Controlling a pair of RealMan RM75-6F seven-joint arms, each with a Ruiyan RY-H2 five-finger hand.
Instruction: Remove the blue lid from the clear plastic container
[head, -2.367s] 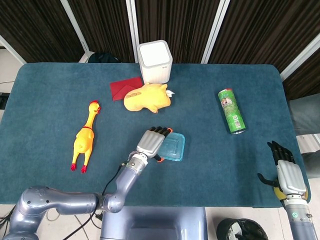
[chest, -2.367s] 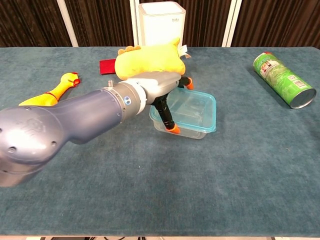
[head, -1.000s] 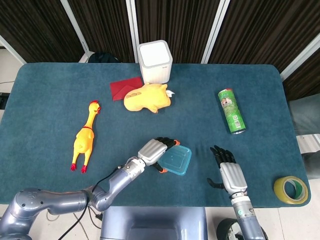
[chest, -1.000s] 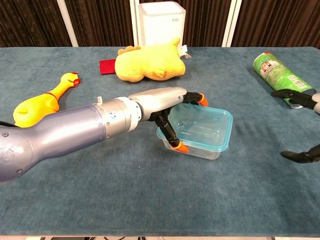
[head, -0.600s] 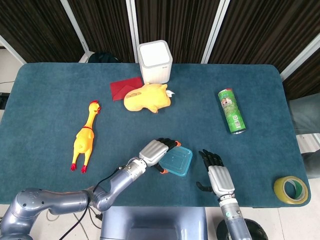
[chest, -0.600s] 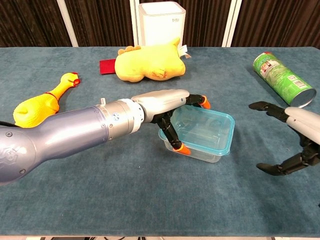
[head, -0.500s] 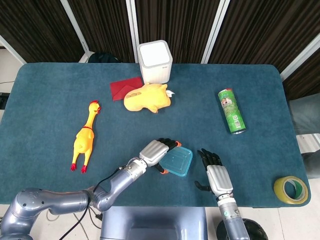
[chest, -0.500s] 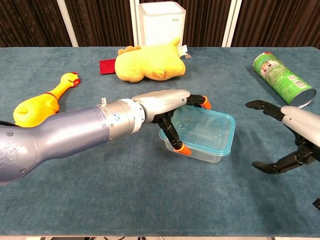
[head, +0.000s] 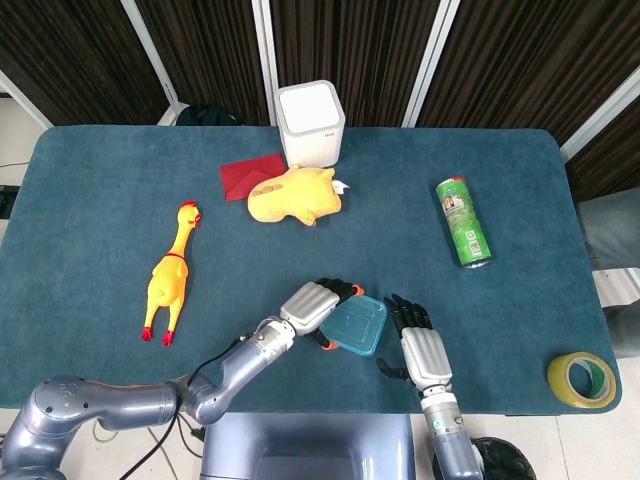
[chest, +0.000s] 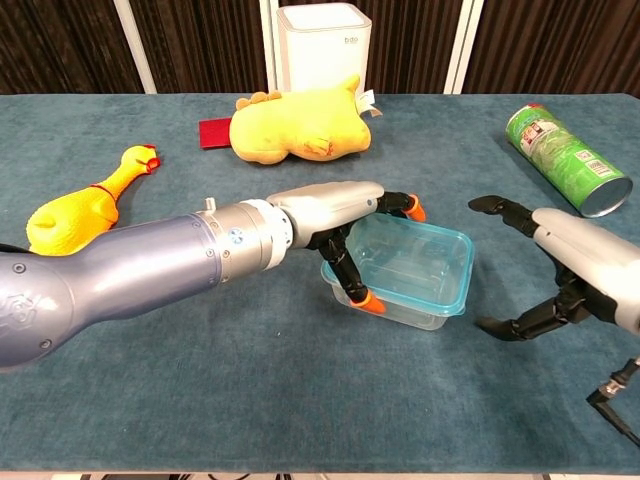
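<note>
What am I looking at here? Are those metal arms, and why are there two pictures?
It is a robot with two arms that end in hands with fingers. Both pictures come from its own cameras at the same moment: one on its head, looking down on the table, and one on its chest, looking across it.

The left hand grips a clear plastic box with a blue lid, which is still on. The right hand is close beside the box, fingers spread, holding nothing and not touching it.

Also on the table are a rubber chicken, a yellow stuffed toy, a red cloth, a white container, a green can lying on its side and a roll of yellow tape.
</note>
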